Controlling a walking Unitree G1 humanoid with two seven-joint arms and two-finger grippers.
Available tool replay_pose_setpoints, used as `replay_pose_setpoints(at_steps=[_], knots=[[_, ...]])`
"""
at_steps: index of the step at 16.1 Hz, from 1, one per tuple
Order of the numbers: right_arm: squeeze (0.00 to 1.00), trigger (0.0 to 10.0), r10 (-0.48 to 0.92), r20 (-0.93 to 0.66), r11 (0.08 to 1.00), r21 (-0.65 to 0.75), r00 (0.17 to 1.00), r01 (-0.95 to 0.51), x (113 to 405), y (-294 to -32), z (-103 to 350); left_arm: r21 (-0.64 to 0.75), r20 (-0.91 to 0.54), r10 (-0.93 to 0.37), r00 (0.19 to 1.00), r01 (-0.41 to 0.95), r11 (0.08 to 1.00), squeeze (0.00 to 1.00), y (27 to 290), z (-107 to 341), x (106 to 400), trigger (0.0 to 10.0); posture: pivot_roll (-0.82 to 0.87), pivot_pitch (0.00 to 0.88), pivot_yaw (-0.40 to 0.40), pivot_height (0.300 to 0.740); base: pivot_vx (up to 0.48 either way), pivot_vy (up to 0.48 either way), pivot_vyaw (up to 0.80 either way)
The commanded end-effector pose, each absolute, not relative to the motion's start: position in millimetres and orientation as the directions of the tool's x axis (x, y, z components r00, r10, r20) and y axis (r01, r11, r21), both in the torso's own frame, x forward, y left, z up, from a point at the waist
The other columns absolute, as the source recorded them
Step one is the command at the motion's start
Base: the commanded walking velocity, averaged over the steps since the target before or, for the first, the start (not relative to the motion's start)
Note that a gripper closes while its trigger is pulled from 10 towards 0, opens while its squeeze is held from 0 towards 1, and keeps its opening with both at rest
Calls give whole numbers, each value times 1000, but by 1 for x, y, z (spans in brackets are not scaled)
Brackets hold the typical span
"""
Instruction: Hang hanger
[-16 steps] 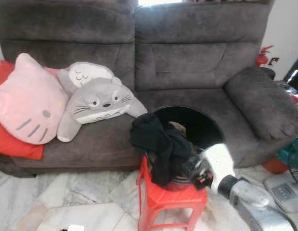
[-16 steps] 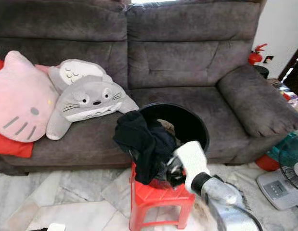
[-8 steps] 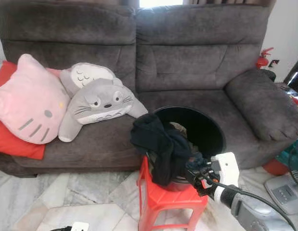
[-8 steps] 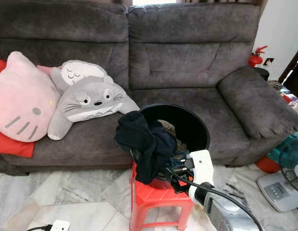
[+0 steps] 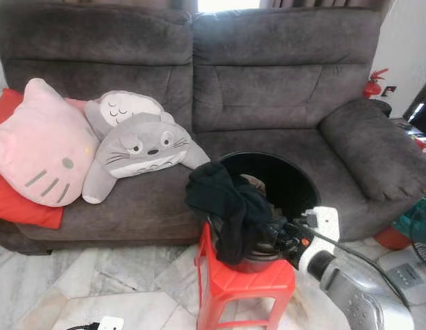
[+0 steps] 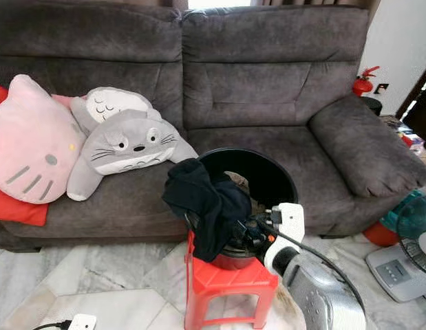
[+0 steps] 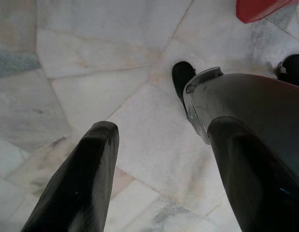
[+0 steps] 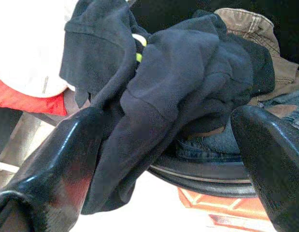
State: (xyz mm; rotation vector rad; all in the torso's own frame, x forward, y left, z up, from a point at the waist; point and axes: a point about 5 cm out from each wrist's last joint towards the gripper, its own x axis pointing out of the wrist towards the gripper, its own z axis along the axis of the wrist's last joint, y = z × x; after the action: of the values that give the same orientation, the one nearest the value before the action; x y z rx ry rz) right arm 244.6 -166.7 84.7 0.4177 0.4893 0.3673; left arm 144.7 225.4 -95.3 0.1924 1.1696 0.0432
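Note:
A black round basket (image 5: 299, 180) full of clothes stands on a red plastic stool (image 5: 241, 285) in front of the sofa. A dark navy garment (image 5: 223, 199) hangs over the basket's front-left rim. Beneath it lie jeans (image 8: 207, 145) and a brown garment (image 8: 255, 29). A small yellow-green piece (image 8: 137, 48) peeks from the garment's folds; what it is I cannot tell. My right gripper (image 5: 276, 237) is at the basket's front rim, open, its fingers (image 8: 77, 145) spread either side of the navy garment (image 8: 178, 82). My left gripper (image 7: 163, 126) hangs open above the marble floor.
A grey sofa (image 5: 281, 82) carries a grey plush (image 5: 140, 144), a pink cat cushion (image 5: 40, 144) and a red cushion (image 5: 20, 210). A fan base (image 5: 409, 273) and a fire extinguisher (image 5: 373, 84) are on the right. A white mount sits on my left gripper.
My right arm has pushed forward and turned, bringing its fingers up to the clothes at the basket's rim. The camera has shifted slightly; the basket and garment stay put.

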Motion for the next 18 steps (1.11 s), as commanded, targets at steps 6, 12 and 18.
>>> replay_pose_setpoints(at_steps=[6,12,18], knots=[[0,10000,416,-390,856,471,821,-210,268,-166,74,170,-918,130,374,75,983,0,226,-97,140,10000,-162,0,-35,740,0,0,0],[0,0,436,-377,851,467,817,-239,279,-164,72,164,-920,128,370,68,984,0,223,-98,138,10000,-160,0,-38,740,0,0,0],[0,0,481,-378,836,471,791,-283,275,-158,71,171,-920,136,367,64,983,0,232,-97,136,10000,-160,0,-38,740,0,0,0]])
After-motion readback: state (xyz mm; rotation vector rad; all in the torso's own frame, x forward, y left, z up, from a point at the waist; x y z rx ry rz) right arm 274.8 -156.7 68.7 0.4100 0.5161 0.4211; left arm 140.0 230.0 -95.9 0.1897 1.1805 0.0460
